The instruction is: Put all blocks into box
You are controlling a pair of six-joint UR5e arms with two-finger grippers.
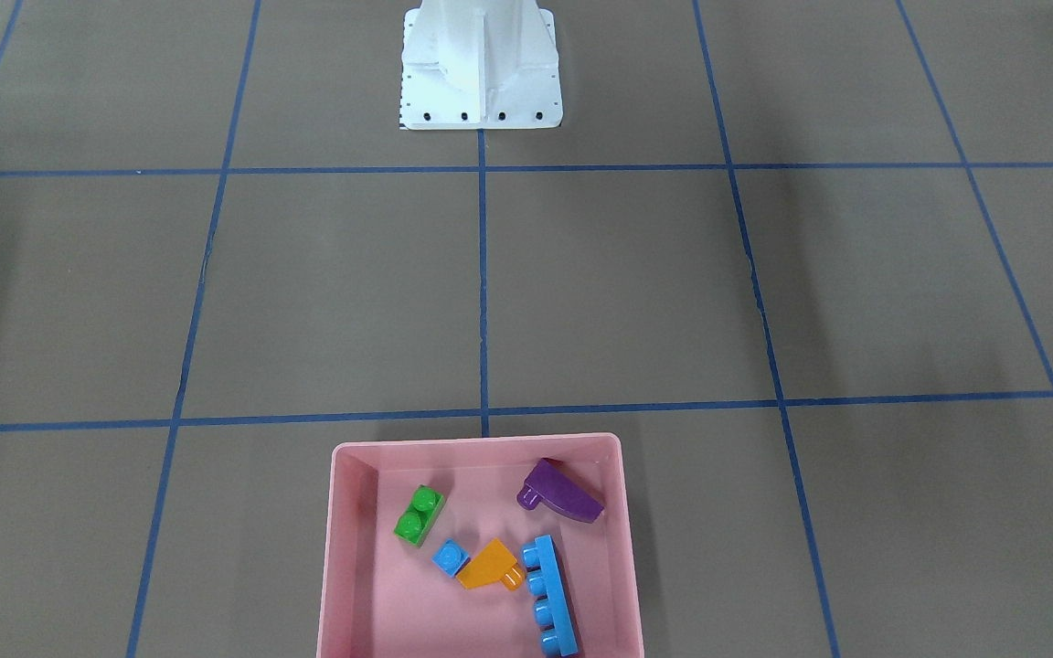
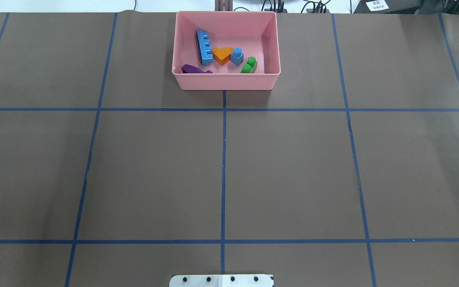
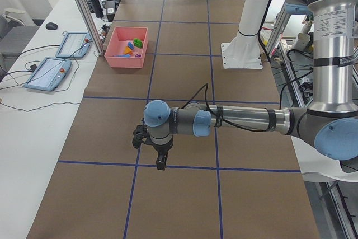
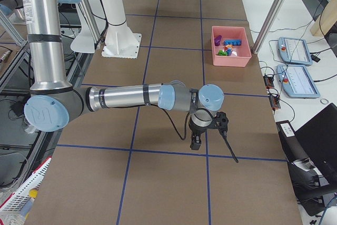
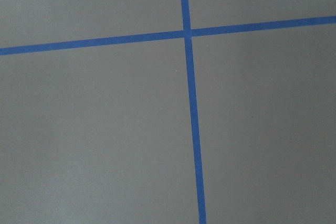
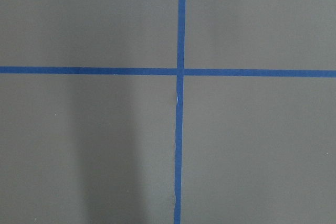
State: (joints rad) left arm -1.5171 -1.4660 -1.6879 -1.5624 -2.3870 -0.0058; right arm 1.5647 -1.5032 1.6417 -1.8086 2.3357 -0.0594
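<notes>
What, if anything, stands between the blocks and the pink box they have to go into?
Nothing visible does. The green two-stud block, purple sloped block, tiny blue block, orange sloped block and long blue block all already lie inside the pink box.

No text, brand or number was legible in any view; a white label point(image 2: 377, 5) beyond the table's far edge carried dark characters, too small to read; the pendant point(image 3: 48, 74) faces were likewise too small to read.
</notes>
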